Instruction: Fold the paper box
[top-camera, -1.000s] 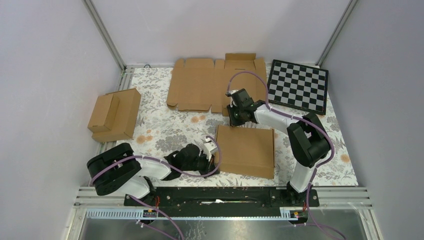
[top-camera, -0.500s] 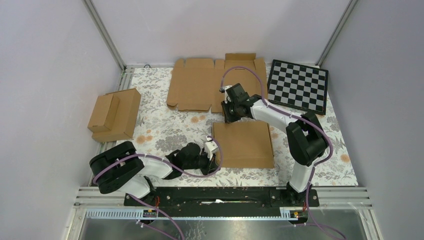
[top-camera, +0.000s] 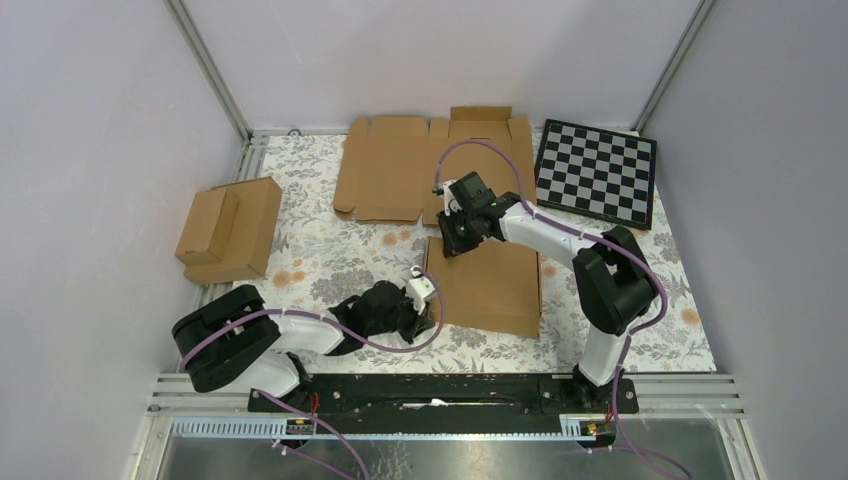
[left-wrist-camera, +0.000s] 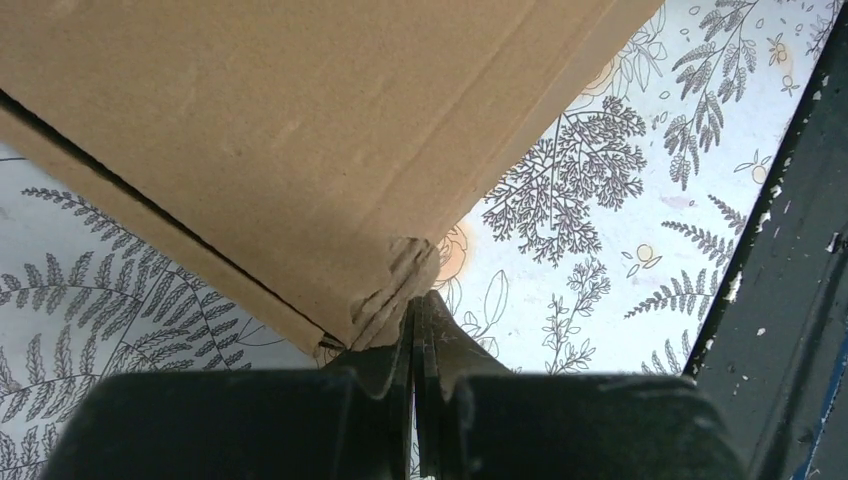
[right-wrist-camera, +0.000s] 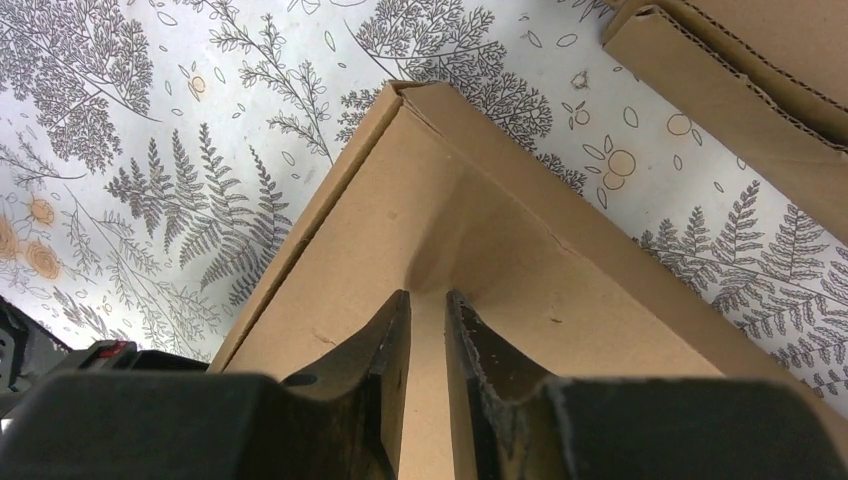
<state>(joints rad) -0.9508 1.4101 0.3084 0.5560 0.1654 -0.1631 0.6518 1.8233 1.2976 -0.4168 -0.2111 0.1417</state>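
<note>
I see the left gripper (left-wrist-camera: 415, 300) with its jaws pressed fully together, tips touching the crumpled near-left corner of the paper box (top-camera: 490, 288). The right gripper (right-wrist-camera: 428, 296) shows a narrow gap and grips nothing, tips on the lid near the far-left corner. The box lies closed mid-table (top-camera: 330, 255).

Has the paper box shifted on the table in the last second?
Yes. The paper box has slid toward the flat cardboard blank and slightly left; its far edge now sits nearer that blank's near edge.
</note>
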